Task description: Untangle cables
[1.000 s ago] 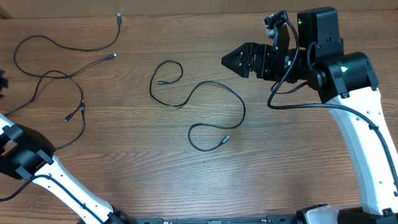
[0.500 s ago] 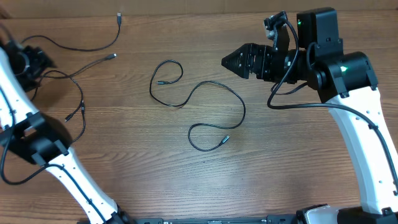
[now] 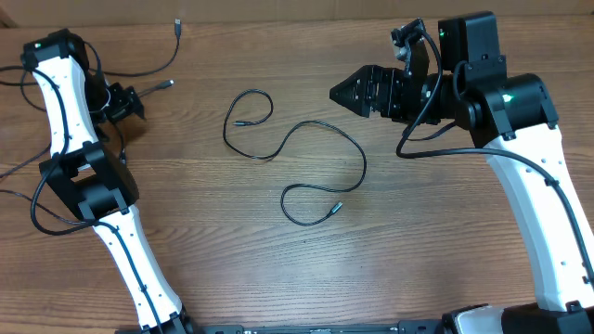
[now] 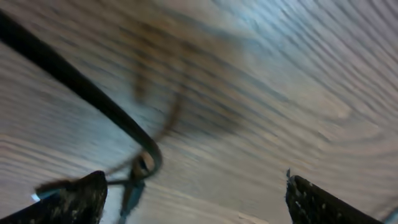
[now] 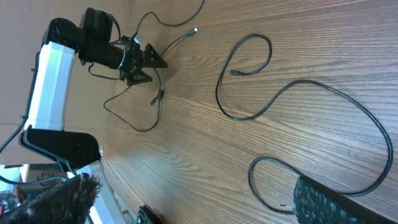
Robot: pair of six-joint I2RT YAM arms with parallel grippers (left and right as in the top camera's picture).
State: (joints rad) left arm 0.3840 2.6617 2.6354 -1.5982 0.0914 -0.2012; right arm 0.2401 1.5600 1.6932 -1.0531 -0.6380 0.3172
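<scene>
- Lying crossed at the table's [image 3: 418, 246] left edge, the tangled cables [image 4: 74, 81] are unsorted; one cable [image 3: 316, 123] is spread mid-table.
- Both are released: the left end effector [image 3: 135, 100], over them, and the right end effector [image 3: 339, 91].
- Next, one of them should be grasped and drawn clear.

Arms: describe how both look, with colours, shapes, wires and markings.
Both have white links and black joints. The left arm has a green light near its top, and the left gripper is black. The right arm carries a black box, green lights and a looping black wire. The right gripper is black and tapers to a wedge.
</scene>
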